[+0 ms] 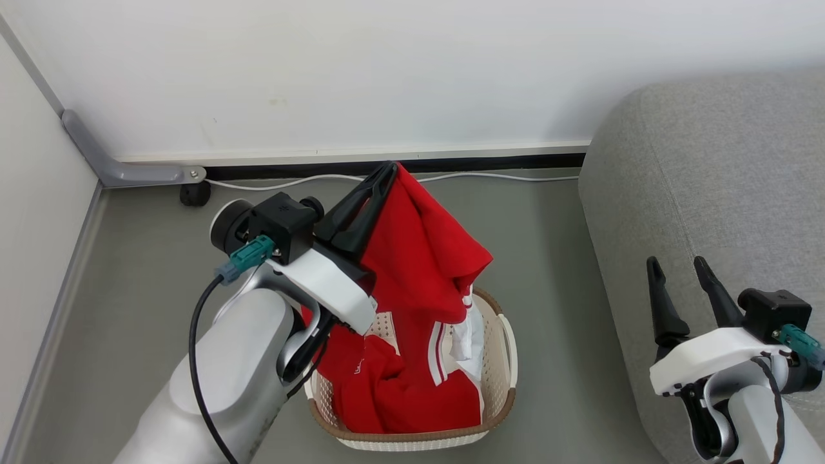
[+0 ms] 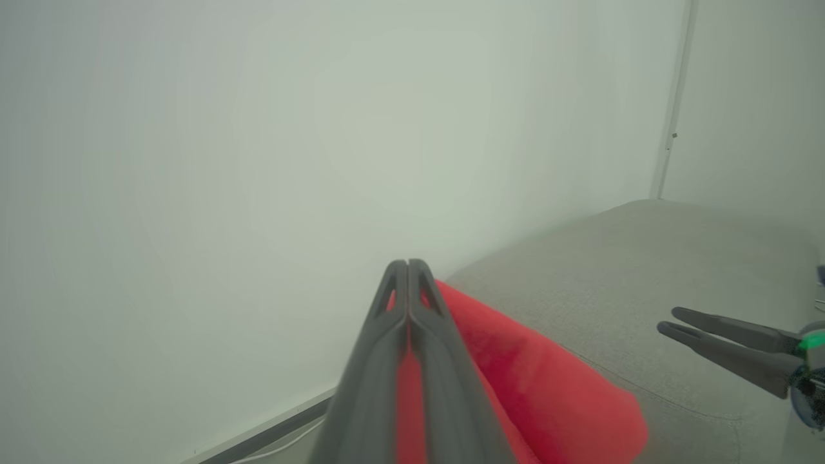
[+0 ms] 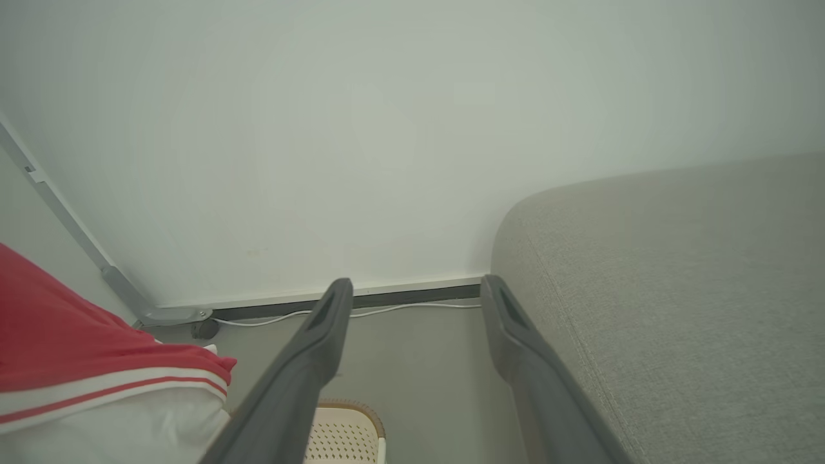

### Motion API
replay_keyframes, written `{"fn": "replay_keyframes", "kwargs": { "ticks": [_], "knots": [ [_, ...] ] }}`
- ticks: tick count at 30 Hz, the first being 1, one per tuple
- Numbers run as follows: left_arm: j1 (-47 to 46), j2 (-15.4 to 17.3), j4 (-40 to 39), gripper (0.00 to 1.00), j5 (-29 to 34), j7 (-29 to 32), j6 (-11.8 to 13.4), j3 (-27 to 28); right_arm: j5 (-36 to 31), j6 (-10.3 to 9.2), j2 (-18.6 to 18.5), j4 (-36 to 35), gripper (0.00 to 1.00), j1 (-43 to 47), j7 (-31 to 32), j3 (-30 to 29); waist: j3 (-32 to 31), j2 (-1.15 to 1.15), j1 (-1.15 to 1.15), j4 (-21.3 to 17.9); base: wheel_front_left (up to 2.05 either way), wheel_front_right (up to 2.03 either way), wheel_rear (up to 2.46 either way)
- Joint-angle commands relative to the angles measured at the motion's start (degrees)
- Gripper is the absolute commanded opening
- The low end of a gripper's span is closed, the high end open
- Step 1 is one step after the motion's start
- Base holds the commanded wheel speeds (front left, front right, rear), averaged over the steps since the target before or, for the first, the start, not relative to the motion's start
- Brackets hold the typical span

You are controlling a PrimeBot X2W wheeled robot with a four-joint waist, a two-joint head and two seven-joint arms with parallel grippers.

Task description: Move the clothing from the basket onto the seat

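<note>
One piece of the clothing (image 1: 422, 258), bright red, hangs from the left gripper (image 1: 388, 169), whose two dark fingers are pressed together on a fold of the fabric at its top. This gripper is raised above the basket (image 1: 499, 361), and the lower end of the lifted cloth, with white stripes, reaches down inside the basket. More red fabric lies crumpled in the basket on the side nearer to the robot, and some white fabric (image 1: 464, 338) shows against the right inner wall; I cannot tell if these are separate garments. The basket stands on the grey floor (image 1: 548, 225), near the left side of the seat (image 1: 709, 167). The right gripper (image 1: 677, 265) hovers over the seat with its fingers spread apart and nothing between them.
</note>
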Motion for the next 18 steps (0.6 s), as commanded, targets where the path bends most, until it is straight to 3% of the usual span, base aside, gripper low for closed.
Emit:
{"fn": "replay_keyframes", "kwargs": {
  "ticks": [1, 8, 18],
  "knots": [
    [-4.3, 1.8, -1.6, 0.0, 0.5, -0.4, -0.4, 1.6, -0.5, 0.41, -0.4, -1.2, 1.0, -0.8, -0.3, 1.5, 0.2, 0.0, 0.0, 0.0, 0.0, 0.0, 0.0],
    [-5.6, 1.7, -1.3, 0.0, 0.6, -0.4, -0.4, 1.4, 1.1, 0.41, 0.4, -3.4, 1.0, -3.1, -0.3, 6.9, 0.9, 0.0, 0.0, -0.4, 0.0, 0.0, 0.0],
    [-6.2, -0.1, -0.9, 0.0, 1.2, -0.4, -0.4, 1.3, 10.3, 0.41, -1.6, -10.1, 1.0, -8.2, -0.3, 30.0, 2.2, 0.0, 0.0, 0.2, 0.0, 0.0, 0.0]
  ]
}}
